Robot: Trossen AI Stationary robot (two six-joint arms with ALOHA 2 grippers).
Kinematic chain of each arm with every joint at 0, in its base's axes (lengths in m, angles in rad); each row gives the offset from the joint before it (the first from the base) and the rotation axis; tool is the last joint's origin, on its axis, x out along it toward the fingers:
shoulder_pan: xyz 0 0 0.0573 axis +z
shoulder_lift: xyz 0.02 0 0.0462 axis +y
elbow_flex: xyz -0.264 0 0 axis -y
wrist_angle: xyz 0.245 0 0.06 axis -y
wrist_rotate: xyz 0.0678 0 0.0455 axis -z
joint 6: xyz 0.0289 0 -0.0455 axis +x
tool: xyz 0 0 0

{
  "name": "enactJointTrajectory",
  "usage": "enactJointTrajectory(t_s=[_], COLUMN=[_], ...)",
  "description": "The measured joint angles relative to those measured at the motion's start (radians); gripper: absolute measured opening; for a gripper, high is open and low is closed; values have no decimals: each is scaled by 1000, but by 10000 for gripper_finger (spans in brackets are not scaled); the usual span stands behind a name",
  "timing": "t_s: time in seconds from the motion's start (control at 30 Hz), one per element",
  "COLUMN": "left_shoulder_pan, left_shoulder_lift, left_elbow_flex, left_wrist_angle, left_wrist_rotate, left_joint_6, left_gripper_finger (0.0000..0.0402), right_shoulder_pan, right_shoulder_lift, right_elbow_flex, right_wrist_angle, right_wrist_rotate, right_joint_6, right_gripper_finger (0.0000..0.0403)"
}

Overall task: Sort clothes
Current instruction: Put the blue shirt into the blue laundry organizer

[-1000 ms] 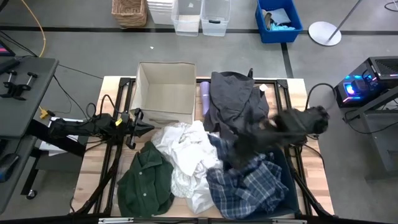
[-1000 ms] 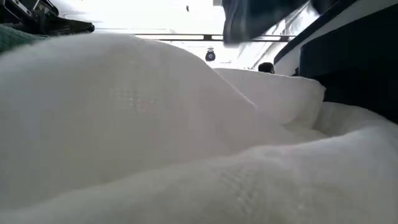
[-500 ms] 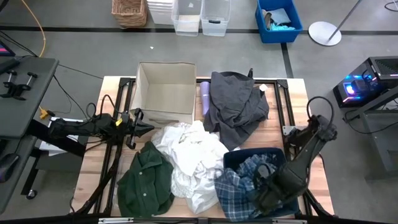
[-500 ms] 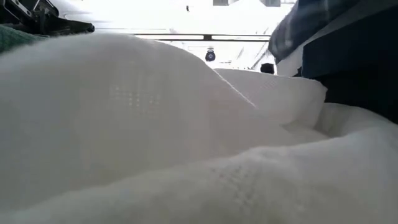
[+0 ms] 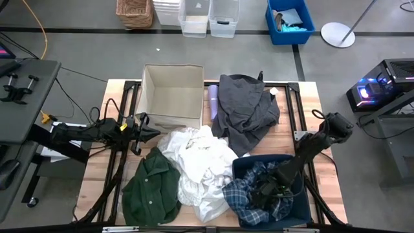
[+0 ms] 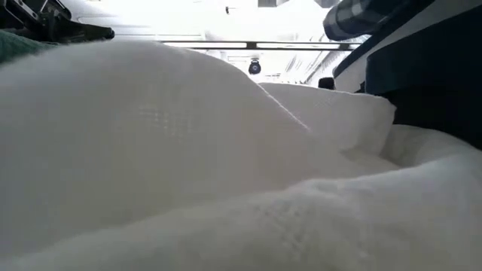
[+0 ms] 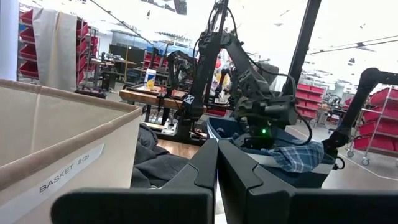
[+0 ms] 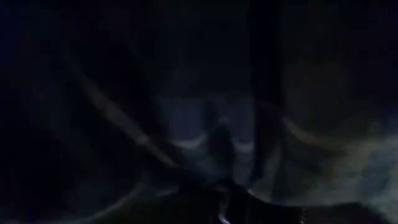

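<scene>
The right gripper point(image 5: 264, 191) is down in the blue bin point(image 5: 292, 210), and the plaid shirt point(image 5: 242, 195) lies all around its fingers; I cannot tell whether they are gripping. The left gripper point(image 5: 150, 131) waits beside the cardboard box point(image 5: 172, 96) with its fingers pressed together.

White fabric point(image 6: 188, 150), perhaps plaid shirt point(image 6: 354, 16) beyond

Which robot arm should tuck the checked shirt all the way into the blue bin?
Probably the right one. Its pincer is already down in the blue bin on the plaid shirt, part of which hangs over the bin's edge. The left pincer waits by the beige basket, with white fabric between.
</scene>
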Motion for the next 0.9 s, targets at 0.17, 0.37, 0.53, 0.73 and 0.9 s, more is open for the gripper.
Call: enactJointTrajectory(t_s=[0.17,0.37,0.53,0.73,0.9], left_shoulder_pan=[0,0,0,0,0], left_shoulder_lift=[0,0,0,0,0], left_elbow_flex=[0,0,0,0,0], left_wrist_angle=[-5,-4,-4,-5,-5], left_wrist_rotate=[0,0,0,0,0], left_joint_6=[2,1,1,1,1], left_gripper_finger=[0,0,0,0,0], right_shoulder_pan=[6,10,13,-5,-32], right_shoulder_lift=[-2,-18,-18,-18,-18], right_elbow_flex=[84,340,537,715,838], right_wrist_angle=[-106,-421,-729,-960,-1088], right_wrist_rotate=[-4,0,15,6,-24], right_joint_6=[-148,-400,-495,-535,-568], right_gripper_finger=[28,111,193,262,274])
